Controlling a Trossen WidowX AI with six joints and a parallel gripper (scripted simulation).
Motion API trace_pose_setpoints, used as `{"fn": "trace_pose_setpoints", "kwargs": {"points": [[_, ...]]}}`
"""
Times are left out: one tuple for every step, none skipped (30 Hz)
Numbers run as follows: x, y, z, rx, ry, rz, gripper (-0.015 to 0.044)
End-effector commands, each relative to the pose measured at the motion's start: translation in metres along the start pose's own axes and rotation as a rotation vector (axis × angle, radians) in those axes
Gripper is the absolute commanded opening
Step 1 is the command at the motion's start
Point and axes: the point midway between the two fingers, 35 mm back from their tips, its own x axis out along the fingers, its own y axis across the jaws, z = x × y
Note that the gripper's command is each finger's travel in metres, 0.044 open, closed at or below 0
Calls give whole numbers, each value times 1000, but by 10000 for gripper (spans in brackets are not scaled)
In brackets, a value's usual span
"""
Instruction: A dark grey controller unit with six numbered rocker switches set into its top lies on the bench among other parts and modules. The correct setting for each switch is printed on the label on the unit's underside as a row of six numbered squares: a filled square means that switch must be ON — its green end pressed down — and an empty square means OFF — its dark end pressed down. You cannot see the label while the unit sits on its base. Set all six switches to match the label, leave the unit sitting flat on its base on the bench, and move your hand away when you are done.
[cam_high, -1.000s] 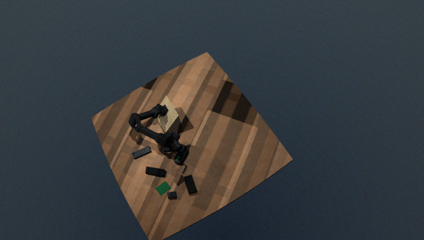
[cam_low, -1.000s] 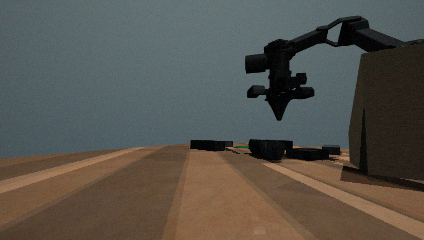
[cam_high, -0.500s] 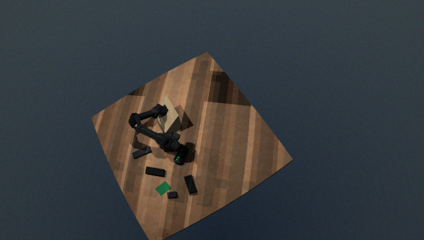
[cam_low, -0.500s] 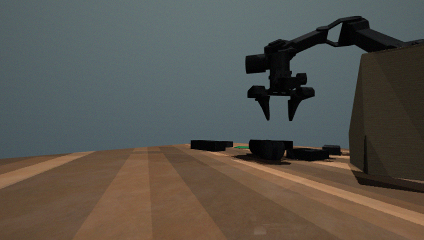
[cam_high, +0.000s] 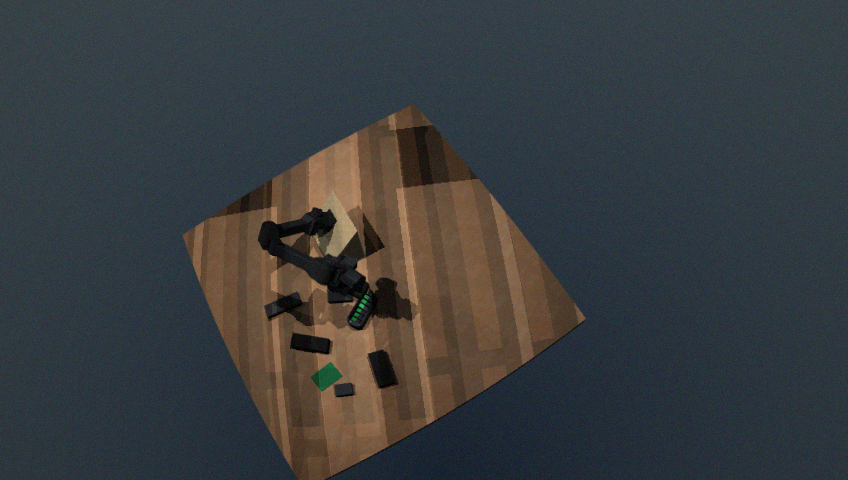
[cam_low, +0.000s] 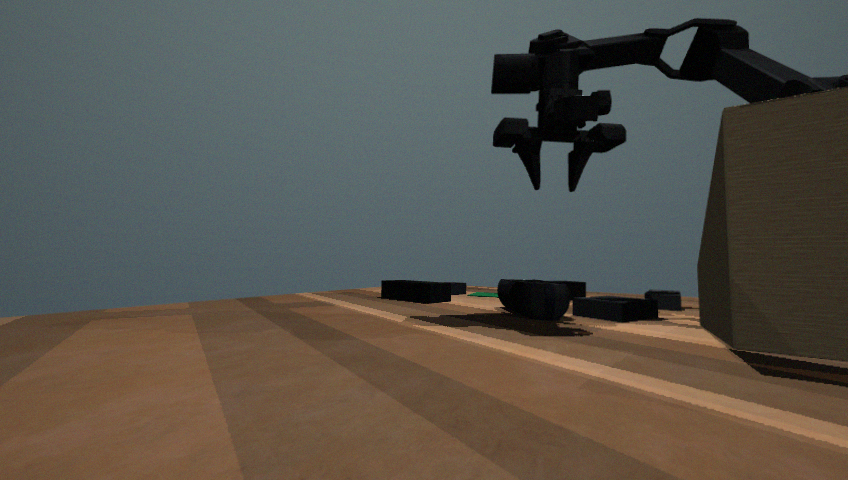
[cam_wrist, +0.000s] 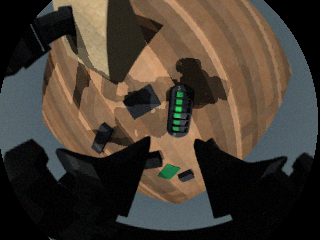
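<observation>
The dark grey controller unit (cam_high: 355, 311) (cam_low: 532, 299) (cam_wrist: 180, 111) lies on the bench with its switch side up. Green ends show in a row along its left half in the wrist view; the exact setting of each switch is too small to read surely. Its underside label is hidden. My gripper (cam_low: 554, 189) (cam_wrist: 172, 140) is open and empty, fingers pointing down, high above the bench and clear of the unit. In the top view the arm's hand hides the fingertips, near the unit's upper end.
A large tan block (cam_high: 342, 228) (cam_low: 785, 226) (cam_wrist: 90, 35) stands near the arm's base. A flat dark module (cam_high: 339, 296) (cam_low: 615, 309) (cam_wrist: 142, 101) lies beside the unit. Several dark blocks, including one long block (cam_high: 382, 368) (cam_low: 416, 291), and a green board (cam_high: 326, 376) (cam_wrist: 169, 172) lie farther out.
</observation>
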Motion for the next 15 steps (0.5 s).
{"fn": "trace_pose_setpoints", "kwargs": {"points": [[-2, 4, 0, 6, -11, 21, 125], [-2, 4, 0, 6, -11, 21, 99], [-2, 4, 0, 6, -11, 21, 72], [-2, 4, 0, 6, -11, 21, 46], [-2, 4, 0, 6, -11, 21, 20], [-2, 4, 0, 6, -11, 21, 0], [-2, 4, 0, 6, -11, 21, 0], [-2, 4, 0, 6, -11, 21, 0], [-2, 4, 0, 6, -11, 21, 0], [-2, 4, 0, 6, -11, 21, 0], [-2, 4, 0, 6, -11, 21, 0], [-2, 4, 0, 6, -11, 21, 0], [-2, 4, 0, 6, -11, 21, 0], [-2, 4, 0, 6, -11, 21, 0], [-2, 4, 0, 6, -11, 21, 0]]}}
